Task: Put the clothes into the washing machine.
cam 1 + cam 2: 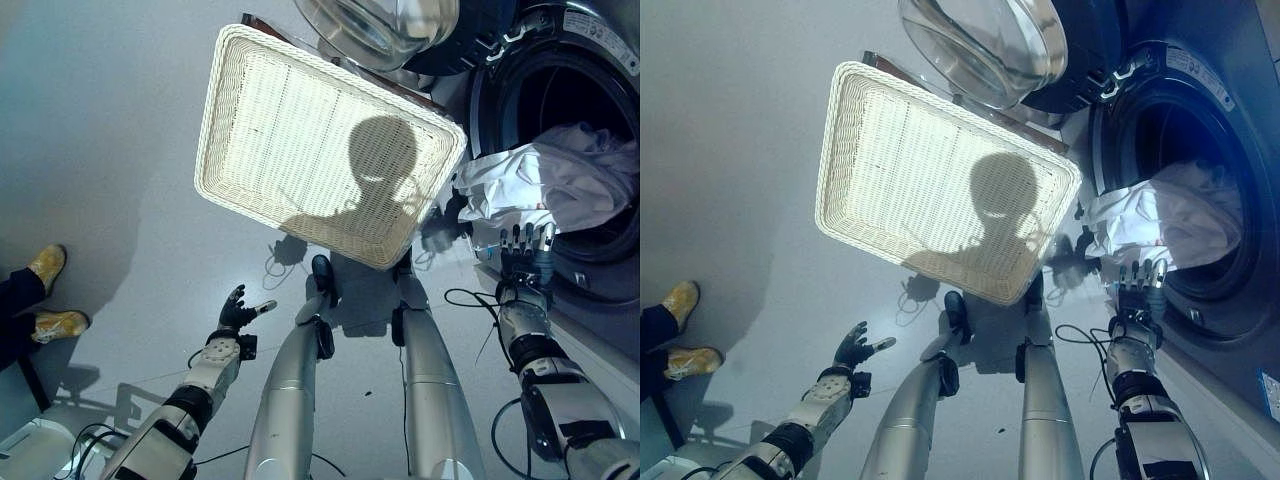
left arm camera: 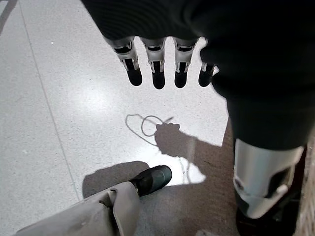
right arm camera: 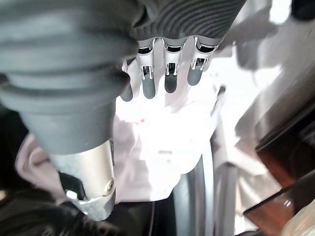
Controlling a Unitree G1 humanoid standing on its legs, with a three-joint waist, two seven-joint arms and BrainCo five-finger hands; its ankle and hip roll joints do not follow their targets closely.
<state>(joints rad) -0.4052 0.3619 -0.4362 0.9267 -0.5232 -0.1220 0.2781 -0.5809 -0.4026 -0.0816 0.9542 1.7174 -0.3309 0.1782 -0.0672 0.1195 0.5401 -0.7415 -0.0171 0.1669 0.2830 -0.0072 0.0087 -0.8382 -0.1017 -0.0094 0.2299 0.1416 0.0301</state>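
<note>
A: Item, white clothes (image 1: 560, 180): location?
B: Bundled in the washing machine (image 1: 590, 60) drum mouth, part draped over the lower rim. Wicker basket (image 1: 240, 110) on a low brown stand just beside, emptied.
A: Right robot hand (image 1: 527, 250)?
B: Fingers straight and spread, at the bundle's lower edge, holding nothing.
A: Left robot hand (image 1: 238, 310)?
B: Open, idle over the floor.
A: Step?
B: Judged: stowing. Next, push the overhang fully into the drum.
</note>
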